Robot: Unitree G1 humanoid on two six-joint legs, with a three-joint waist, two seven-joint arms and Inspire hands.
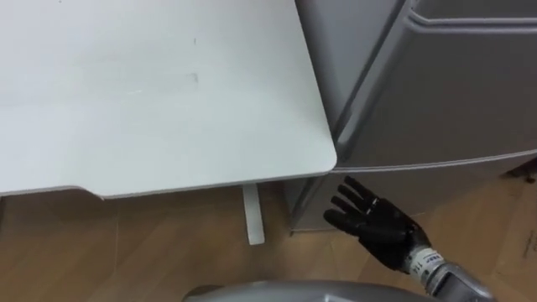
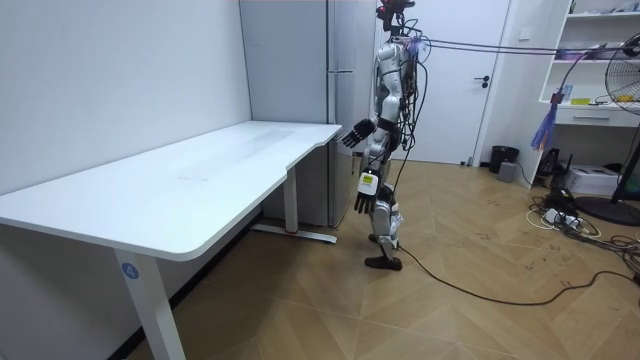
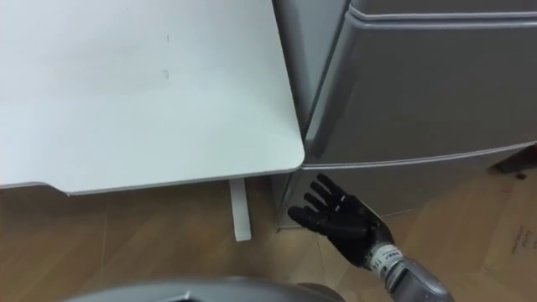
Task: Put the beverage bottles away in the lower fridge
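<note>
In the left eye view a white surface (image 1: pixel 168 84) fills the upper left, its rounded corner close to a grey fridge (image 1: pixel 453 84) on the right. The fridge is closed. The right hand (image 1: pixel 373 222) is raised below that corner, over the wooden floor (image 1: pixel 126 252) and in front of the bottom of the fridge. Its fingers are straight and spread apart, and it holds nothing.

The right eye view has the same scene from slightly to the side. The fridge's lower door (image 3: pixel 436 92) is flush with the seam above it. The open hand is low in front of the door's bottom edge and does not touch it. A white leg (image 3: pixel 240 210) drops from under the surface to the floor, just left of the hand.

In the room view the robot stands upright on the floor at the far corner of the long surface, beside the tall fridge and turned toward the room view's left. Its right hand is lifted to about the height of the tabletop, near the corner. The left hand (image 2: pixel 365 197) hangs at its side nearer the camera, with fingers loose, pointing down and holding nothing. Behind the robot are a white door (image 2: pixel 460 80) and a small dark bin (image 2: pixel 503 158). A standing fan (image 2: pixel 625 100) is at the room view's right edge.
</note>
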